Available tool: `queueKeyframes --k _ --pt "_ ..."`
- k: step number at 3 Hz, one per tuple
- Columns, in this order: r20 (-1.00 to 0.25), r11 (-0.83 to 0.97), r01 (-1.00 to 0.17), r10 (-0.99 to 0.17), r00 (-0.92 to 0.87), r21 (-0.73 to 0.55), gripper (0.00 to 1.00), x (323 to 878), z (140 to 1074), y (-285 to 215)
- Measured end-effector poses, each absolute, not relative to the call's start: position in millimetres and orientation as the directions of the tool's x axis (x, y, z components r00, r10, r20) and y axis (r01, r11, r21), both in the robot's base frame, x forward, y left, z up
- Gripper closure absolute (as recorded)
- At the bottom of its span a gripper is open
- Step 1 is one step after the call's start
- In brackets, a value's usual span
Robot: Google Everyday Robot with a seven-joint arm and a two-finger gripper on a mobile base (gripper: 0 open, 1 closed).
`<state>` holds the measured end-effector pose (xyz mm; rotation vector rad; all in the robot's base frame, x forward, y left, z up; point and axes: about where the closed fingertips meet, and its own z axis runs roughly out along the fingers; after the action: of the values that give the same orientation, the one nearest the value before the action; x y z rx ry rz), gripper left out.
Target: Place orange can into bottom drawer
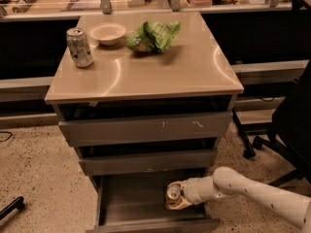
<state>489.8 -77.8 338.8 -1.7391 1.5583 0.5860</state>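
Observation:
The orange can [173,192] shows its silver top with pull tab and sits low inside the open bottom drawer [131,203], at its right side. My gripper [176,197] reaches in from the right on a white arm and is shut on the orange can. The can's lower body is hidden by the fingers. The bottom drawer is pulled out below the two shallower grey drawers.
On the cabinet top stand a pale silver-green can [79,47], a beige bowl [107,33] and a green chip bag [153,36]. A black office chair [286,125] stands at the right. A dark object [10,208] lies on the floor at the left.

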Motion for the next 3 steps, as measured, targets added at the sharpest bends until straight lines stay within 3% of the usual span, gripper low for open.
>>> queueKeyframes --k 3 --pt "-0.702 -0.020 -0.975 -0.691 0.174 -0.222 1.00 545.6 221.7 -74.0"
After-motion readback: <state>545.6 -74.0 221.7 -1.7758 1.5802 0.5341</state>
